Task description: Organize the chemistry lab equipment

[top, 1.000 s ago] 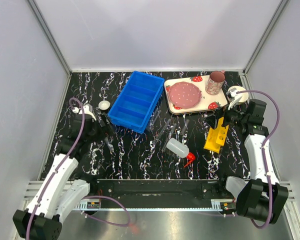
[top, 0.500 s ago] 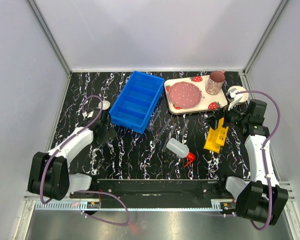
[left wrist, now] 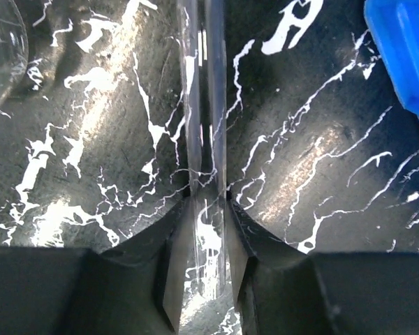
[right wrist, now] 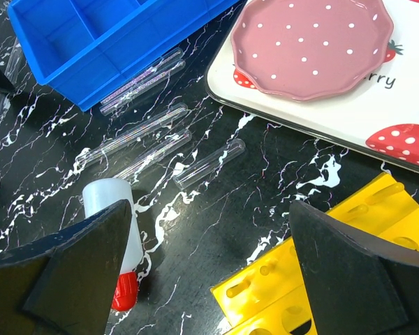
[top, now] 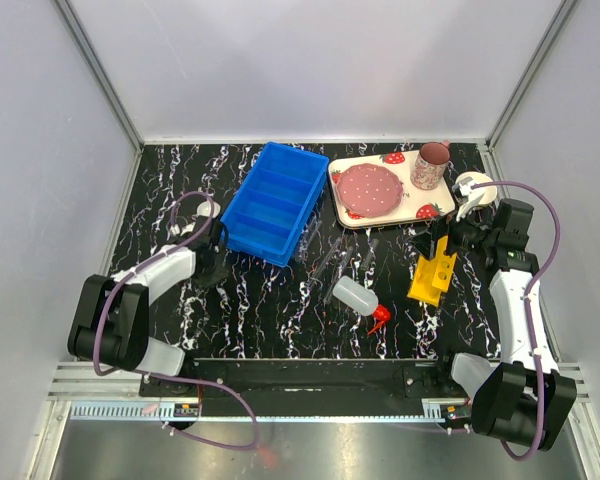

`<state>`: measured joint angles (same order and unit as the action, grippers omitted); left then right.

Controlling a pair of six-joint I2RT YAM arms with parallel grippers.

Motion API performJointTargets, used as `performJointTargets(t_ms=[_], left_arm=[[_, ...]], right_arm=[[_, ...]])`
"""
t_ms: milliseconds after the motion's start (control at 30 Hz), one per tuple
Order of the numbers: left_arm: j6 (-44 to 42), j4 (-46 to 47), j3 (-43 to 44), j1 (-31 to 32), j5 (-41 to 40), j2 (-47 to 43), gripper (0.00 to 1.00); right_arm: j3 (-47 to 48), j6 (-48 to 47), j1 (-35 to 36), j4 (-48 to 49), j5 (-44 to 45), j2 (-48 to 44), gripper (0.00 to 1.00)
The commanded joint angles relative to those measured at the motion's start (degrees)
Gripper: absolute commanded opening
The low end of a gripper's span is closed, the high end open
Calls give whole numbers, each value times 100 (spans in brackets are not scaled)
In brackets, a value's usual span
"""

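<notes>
thin clear tubes [right wrist: 143,129] beside blue bin [right wrist: 112,35]

Before you, the blue plastic compartment bin [top: 273,202] sits left of the strawberry-print tray [top: 417,197]; thin clear tubes [right wrist: 131,134] lie before and right of the bin; the translucent white squeeze bottle [top: 355,295] lies left of the yellow holed rack [top: 432,270].

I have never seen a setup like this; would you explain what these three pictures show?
Two robot arms are bolted at the near edge of a black table. One picture looks down from above; the other two come from a camera on each wrist. On the table lie a blue bin, a tray with plate and mug, a squeeze bottle, a yellow rack and clear tubes. The left gripper pinches one tube lying flat; the right gripper hangs open by the rack, empty.
</notes>
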<state>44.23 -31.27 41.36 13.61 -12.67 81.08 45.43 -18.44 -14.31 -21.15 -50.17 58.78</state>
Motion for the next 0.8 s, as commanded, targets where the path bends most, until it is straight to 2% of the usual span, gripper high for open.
performJointTargets(t_ms=[0, 200, 300, 467, 767], left_arm=[[25, 244, 240, -7, -78, 233, 27], [-37, 288, 197, -7, -34, 277, 21], [-116, 253, 135, 2, 71, 198, 14], [-169, 87, -120, 10, 168, -601, 7], [-335, -538, -164, 90, 835, -2235, 6]], right_arm=[[256, -108, -11, -12, -10, -7, 100], [265, -99, -11, -30, -54, 28, 100], [265, -108, -11, -21, -45, 28, 100], [265, -125, -11, -39, -63, 28, 100], [247, -274, -11, -162, -554, 37, 100]])
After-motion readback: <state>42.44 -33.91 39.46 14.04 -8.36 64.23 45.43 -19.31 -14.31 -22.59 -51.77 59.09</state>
